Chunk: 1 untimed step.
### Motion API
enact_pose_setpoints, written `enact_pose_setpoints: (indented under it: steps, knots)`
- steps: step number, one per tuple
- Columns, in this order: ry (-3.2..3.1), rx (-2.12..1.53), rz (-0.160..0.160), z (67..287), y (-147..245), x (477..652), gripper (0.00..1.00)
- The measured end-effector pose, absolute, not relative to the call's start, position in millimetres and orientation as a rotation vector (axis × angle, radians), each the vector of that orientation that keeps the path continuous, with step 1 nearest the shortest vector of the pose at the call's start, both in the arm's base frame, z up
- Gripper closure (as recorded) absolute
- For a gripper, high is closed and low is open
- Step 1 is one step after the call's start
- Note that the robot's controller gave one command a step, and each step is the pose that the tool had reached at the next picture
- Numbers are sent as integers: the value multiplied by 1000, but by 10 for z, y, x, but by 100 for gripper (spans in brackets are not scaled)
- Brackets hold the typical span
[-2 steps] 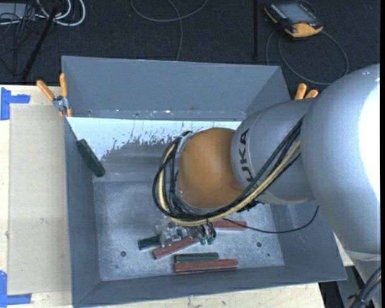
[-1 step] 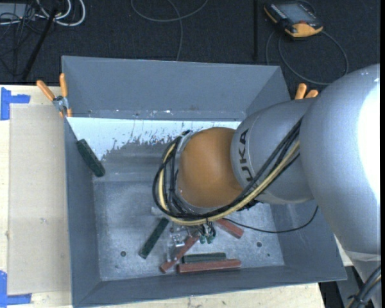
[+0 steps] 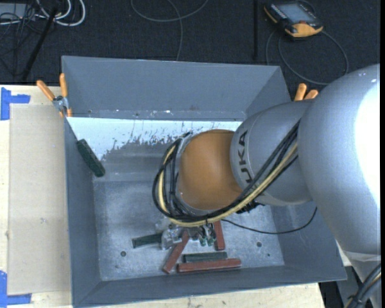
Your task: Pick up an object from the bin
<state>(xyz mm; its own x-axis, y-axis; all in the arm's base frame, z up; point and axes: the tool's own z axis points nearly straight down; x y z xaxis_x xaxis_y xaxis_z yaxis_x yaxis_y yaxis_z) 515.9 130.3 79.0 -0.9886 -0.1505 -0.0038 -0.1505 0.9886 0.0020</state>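
Grey arm point(image 3: 346, 172) bulks largest at the right, closest to the lens, reaching leftward down into the grey metal bin point(image 3: 179, 88). Rounded orange cover point(image 3: 205, 169) at its wrist sits over the middle of the bin floor, with black and yellow cables point(image 3: 162, 188) looped round its left side. The claw point(image 3: 172, 234) pokes out just under the cover's lower edge, low over the floor, front-centre of the bin. It is mostly hidden by cover and cables, so open or closed: cannot tell, and cannot tell if anything is gripped. Right beneath and around it is a small heap of flat sticks. A slanted red-brown stick point(image 3: 175, 256) runs from the claw down-left toward the front wall, its upper end touching or just under the claw, can't separate the two. A dark green strip point(image 3: 146, 240) lies flat to the claw's left, its right end just beside the claw. A level red-brown stick point(image 3: 208, 266) lies along the front of the heap, its left end meeting the slanted one's lower end. A short dark green stick point(image 3: 205, 257) lies parallel just behind it. A red-brown piece point(image 3: 219, 236) lies to the claw's right, pointing roughly front to back, top end under the cables. A small greenish bit point(image 3: 208, 237) sits between that piece and the claw, too small to identify. Well apart from all this, a dark green bar point(image 3: 90, 157) leans tilted on the left wall, near the back-left corner.
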Motion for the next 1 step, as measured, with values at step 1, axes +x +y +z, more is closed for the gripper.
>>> enact_pose_setpoints:
  steps: [1]
  knots:
    - [3129,-236,3,791,1303,5159,100]
